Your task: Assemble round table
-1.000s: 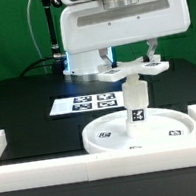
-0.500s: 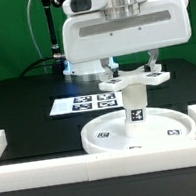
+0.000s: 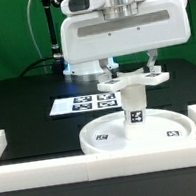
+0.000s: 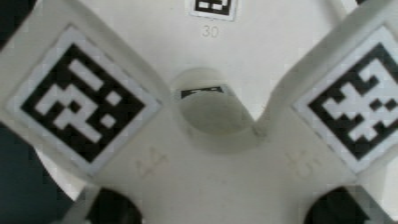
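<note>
The large round disc lies flat on the black table. The short cylindrical leg stands upright on its middle. The flat cross-shaped foot piece sits level on top of the leg. My gripper is shut on the foot piece from above, one finger on each side. In the wrist view the foot piece fills the frame, with two tagged arms and the leg showing between them. My gripper shows only as dark fingertips at the frame's edge.
The marker board lies behind the disc at the exterior view's left. The white straight-walled rim runs along the front, with ends at both sides. The robot's white body hangs close above the parts.
The gripper has come down a little with the foot piece, bringing it onto the top of the leg. In the last half second the gripper and the parts shift slightly left.
</note>
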Controlling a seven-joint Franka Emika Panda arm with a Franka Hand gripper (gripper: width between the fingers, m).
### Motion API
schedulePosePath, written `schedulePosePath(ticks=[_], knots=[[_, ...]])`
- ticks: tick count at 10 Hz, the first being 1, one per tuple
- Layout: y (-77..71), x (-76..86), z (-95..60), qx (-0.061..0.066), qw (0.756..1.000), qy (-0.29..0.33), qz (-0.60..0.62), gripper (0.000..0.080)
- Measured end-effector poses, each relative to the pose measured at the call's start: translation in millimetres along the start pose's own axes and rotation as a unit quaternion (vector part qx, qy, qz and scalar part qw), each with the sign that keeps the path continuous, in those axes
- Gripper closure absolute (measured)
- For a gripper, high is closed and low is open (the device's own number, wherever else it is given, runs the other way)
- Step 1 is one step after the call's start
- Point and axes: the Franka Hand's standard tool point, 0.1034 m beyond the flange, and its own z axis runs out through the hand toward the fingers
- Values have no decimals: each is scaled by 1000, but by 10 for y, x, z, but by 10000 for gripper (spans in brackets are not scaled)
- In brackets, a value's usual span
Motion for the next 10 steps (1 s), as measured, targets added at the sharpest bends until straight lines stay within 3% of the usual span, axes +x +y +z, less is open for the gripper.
schedulePosePath(ticks=[5, 6, 10], knots=[[0, 0, 0, 0, 1000, 0, 6, 357], [-3, 0, 1, 7, 997, 0, 78, 357], [-27, -2, 6, 14, 970, -2, 242, 357]])
